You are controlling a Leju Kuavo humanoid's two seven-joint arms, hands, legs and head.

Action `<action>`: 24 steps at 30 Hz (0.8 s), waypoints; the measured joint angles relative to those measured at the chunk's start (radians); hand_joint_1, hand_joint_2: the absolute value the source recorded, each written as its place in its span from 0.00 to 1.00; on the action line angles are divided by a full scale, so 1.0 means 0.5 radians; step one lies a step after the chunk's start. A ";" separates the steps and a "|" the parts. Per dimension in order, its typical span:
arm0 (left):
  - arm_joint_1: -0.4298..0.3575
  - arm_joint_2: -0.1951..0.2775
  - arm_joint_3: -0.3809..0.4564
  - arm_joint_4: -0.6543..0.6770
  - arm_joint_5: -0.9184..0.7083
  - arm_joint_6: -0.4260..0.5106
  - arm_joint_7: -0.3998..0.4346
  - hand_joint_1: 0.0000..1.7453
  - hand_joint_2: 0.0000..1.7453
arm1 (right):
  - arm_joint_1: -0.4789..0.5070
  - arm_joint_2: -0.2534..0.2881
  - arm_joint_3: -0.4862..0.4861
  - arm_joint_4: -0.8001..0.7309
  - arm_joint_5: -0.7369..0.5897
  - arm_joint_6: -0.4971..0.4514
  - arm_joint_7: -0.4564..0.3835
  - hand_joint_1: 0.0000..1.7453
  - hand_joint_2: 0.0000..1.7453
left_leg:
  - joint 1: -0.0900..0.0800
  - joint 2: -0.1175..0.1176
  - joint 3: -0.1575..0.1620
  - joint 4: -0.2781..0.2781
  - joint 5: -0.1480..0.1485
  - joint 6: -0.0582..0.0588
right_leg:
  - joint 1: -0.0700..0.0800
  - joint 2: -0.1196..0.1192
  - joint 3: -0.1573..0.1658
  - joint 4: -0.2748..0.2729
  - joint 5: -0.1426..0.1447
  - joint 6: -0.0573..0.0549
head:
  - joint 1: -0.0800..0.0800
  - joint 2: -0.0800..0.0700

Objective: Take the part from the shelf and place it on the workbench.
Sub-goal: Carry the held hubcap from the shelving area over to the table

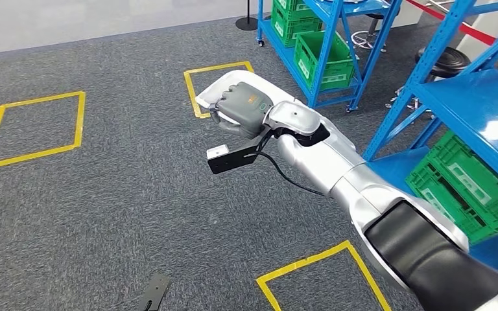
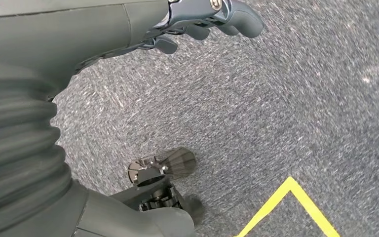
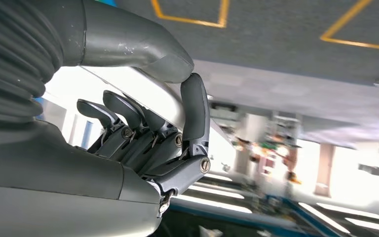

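Right hand carrying the white part above grey carpet.
Fingers clamp the part; blue shelf at three o'clock. Left hand holds nothing, fingers loosely curled.

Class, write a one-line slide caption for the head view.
Right hand holds a white part out over grey carpet marked with yellow squares, beside blue shelving stocked with green crates.

Head camera looks down from high onto carpet; wrist cameras close behind robot hands, sharing carpet
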 joint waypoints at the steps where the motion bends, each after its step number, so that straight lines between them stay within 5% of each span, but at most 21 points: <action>1: -0.001 0.000 0.000 0.000 0.000 -0.002 0.000 0.00 1.00 | -0.003 0.001 0.000 0.000 0.000 0.000 0.000 1.00 1.00 | 0.002 -0.022 -0.007 0.000 0.005 -0.012 | -0.001 0.035 0.039 -0.082 0.024 -0.002 | 0.000 0.000; 2: -0.001 -0.001 0.000 0.000 0.000 -0.006 0.000 0.00 1.00 | -0.003 0.002 0.000 0.000 0.000 0.000 0.000 1.00 1.00 | 0.006 -0.044 -0.016 -0.003 0.012 -0.027 | 0.003 0.055 0.055 -0.118 0.027 -0.005 | 0.000 0.000; 5: 0.009 0.003 0.000 0.001 0.002 -0.033 -0.005 0.00 1.00 | -0.010 0.008 0.002 0.001 -0.001 0.000 -0.006 1.00 1.00 | 0.012 -0.083 -0.040 -0.014 0.028 -0.069 | 0.009 -0.019 0.063 -0.139 0.047 -0.036 | -0.001 0.000; 7: 0.013 0.006 0.000 0.001 0.007 -0.057 -0.013 0.00 1.00 | -0.020 0.015 0.004 0.002 -0.007 0.000 -0.013 1.00 1.00 | 0.001 0.027 -0.097 0.091 -0.038 -0.082 | 0.003 -0.073 0.068 -0.158 0.061 -0.062 | -0.013 0.000; 9: 0.012 0.006 0.000 0.001 0.016 -0.089 -0.024 0.00 1.00 | -0.025 0.018 0.006 0.009 -0.015 0.002 -0.016 1.00 1.00 | -0.002 0.162 -0.210 0.342 -0.166 -0.091 | 0.013 -0.128 0.069 -0.160 0.061 -0.075 | -0.023 0.000; 11: 0.015 0.006 0.000 0.001 0.021 -0.109 -0.033 0.00 1.00 | -0.025 0.019 0.009 0.021 -0.020 0.005 -0.014 1.00 1.00 | 0.002 0.205 -0.289 0.527 -0.228 -0.099 | 0.020 -0.191 0.068 -0.158 0.058 -0.079 | -0.023 0.000; 12: 0.018 0.007 0.000 0.001 0.022 -0.108 -0.035 0.00 1.00 | -0.025 0.019 0.011 0.027 -0.022 0.005 -0.013 1.00 1.00 | 0.004 0.212 -0.275 0.517 -0.209 -0.100 | 0.021 -0.221 0.068 -0.158 0.057 -0.078 | -0.023 0.000; 14: 0.020 0.008 0.000 0.000 0.024 -0.098 -0.035 0.00 1.00 | -0.027 0.020 0.014 0.032 -0.025 0.001 -0.012 1.00 1.00 | 0.002 0.267 -0.135 0.279 -0.103 -0.097 | 0.024 -0.275 0.071 -0.153 0.050 -0.071 | -0.024 0.000; 17: 0.017 0.009 0.001 -0.002 0.025 -0.087 -0.035 0.00 1.00 | -0.031 0.021 0.015 0.038 -0.027 -0.014 -0.012 1.00 1.00 | -0.015 0.368 0.022 0.001 -0.031 -0.058 | 0.043 -0.338 0.075 -0.145 0.035 -0.047 | -0.018 0.000; 19: 0.018 0.010 0.001 -0.001 0.023 -0.083 -0.035 0.00 1.00 | -0.031 0.023 0.016 0.043 -0.027 -0.025 -0.012 1.00 1.00 | -0.020 0.326 0.021 -0.007 -0.025 -0.029 | 0.046 -0.379 0.085 -0.150 0.031 -0.029 | -0.013 0.000; 21: 0.018 0.011 0.001 -0.002 0.021 -0.078 -0.035 0.00 1.00 | -0.031 0.026 0.017 0.048 -0.028 -0.036 -0.012 1.00 1.00 | -0.014 0.277 0.027 -0.021 -0.015 -0.004 | 0.034 -0.336 0.081 -0.116 -0.001 -0.004 | -0.010 0.000; 24: 0.009 0.011 0.001 -0.005 0.020 -0.072 -0.031 0.00 1.00 | -0.023 0.021 0.017 0.060 -0.031 -0.046 -0.012 1.00 1.00 | -0.001 0.205 0.028 -0.031 -0.003 0.022 | 0.016 -0.147 -0.068 0.205 -0.166 0.021 | -0.002 0.000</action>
